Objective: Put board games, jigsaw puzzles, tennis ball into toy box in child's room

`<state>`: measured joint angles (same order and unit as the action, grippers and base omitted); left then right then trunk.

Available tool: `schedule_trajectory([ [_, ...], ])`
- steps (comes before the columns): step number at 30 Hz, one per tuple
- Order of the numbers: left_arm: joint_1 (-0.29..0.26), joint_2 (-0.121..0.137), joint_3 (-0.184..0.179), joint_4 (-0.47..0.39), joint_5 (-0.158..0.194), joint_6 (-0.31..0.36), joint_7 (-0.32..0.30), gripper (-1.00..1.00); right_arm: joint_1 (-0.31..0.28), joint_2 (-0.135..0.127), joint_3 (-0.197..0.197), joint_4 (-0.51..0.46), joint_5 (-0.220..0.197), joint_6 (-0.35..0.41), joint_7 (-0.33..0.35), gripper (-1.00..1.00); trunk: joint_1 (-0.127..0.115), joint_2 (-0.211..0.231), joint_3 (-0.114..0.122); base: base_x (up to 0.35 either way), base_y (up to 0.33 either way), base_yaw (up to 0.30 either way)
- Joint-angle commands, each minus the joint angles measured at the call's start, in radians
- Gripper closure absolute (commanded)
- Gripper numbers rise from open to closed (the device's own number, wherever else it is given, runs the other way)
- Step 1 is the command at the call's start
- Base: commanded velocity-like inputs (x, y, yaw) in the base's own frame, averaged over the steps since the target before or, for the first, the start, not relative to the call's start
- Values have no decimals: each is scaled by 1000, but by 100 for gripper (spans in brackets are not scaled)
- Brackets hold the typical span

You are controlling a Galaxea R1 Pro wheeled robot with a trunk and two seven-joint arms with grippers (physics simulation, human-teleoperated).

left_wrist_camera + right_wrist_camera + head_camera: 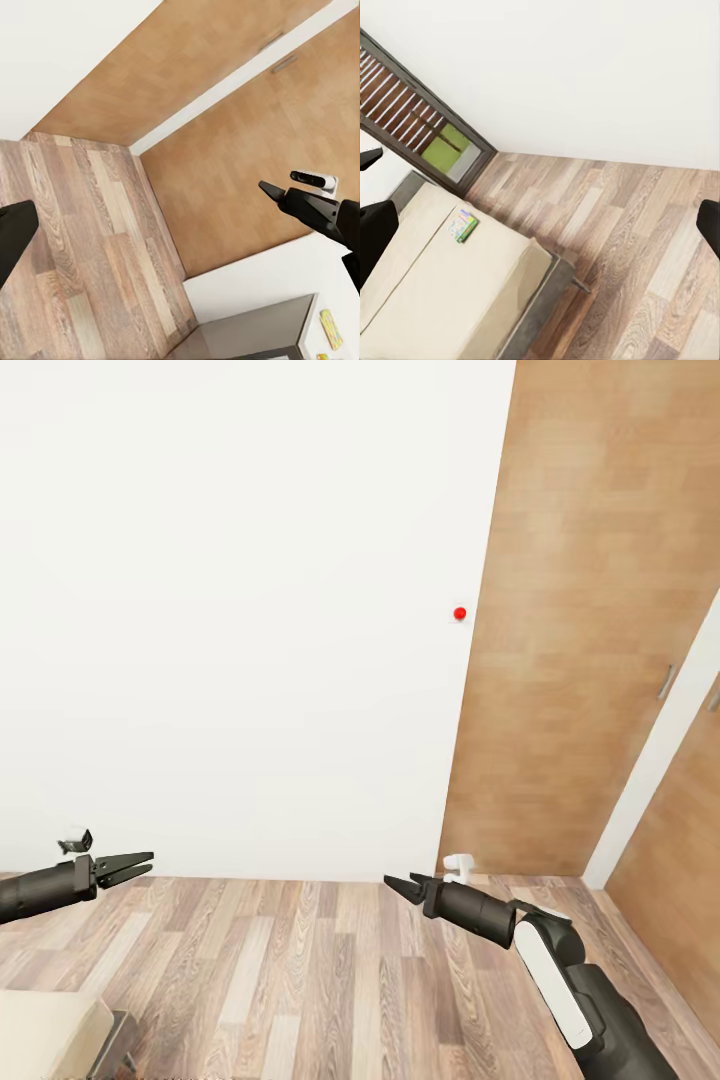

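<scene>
Both the left gripper point(140, 863) and right gripper point(400, 885) hang with jaws slightly parted and empty while the robot faces a wall, so it must next turn toward the board game point(463, 224) lying on the bed point(450, 300).

The head view is taken from above both arms, facing a white wall point(230, 610) and wooden doors point(590, 610) close ahead, with plank floor point(300, 970) along the lower frame and a bed point(45, 1035) corner at lower left. The left wrist view is aimed across the floor toward the same doors point(225, 97). The right wrist view is directed down over the bed point(442, 285) toward a window point(412, 112) at upper left. The floor and wall are shared by all three.
</scene>
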<state>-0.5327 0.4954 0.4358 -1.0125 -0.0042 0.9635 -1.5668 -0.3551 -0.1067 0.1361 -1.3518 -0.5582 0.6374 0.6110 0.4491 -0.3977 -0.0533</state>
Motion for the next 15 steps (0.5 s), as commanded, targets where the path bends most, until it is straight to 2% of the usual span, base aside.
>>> schedule_trajectory([
  [1,-1,0,0,0,-1,11,-4,-100,-1,-1,0,-1,-7,7,-2,-100,1,-2,-2,121,0,292],
  [15,-1,0,0,0,-1,11,-4,-100,-1,-1,1,-1,-8,7,-3,-100,1,-2,-2,178,0,292],
])
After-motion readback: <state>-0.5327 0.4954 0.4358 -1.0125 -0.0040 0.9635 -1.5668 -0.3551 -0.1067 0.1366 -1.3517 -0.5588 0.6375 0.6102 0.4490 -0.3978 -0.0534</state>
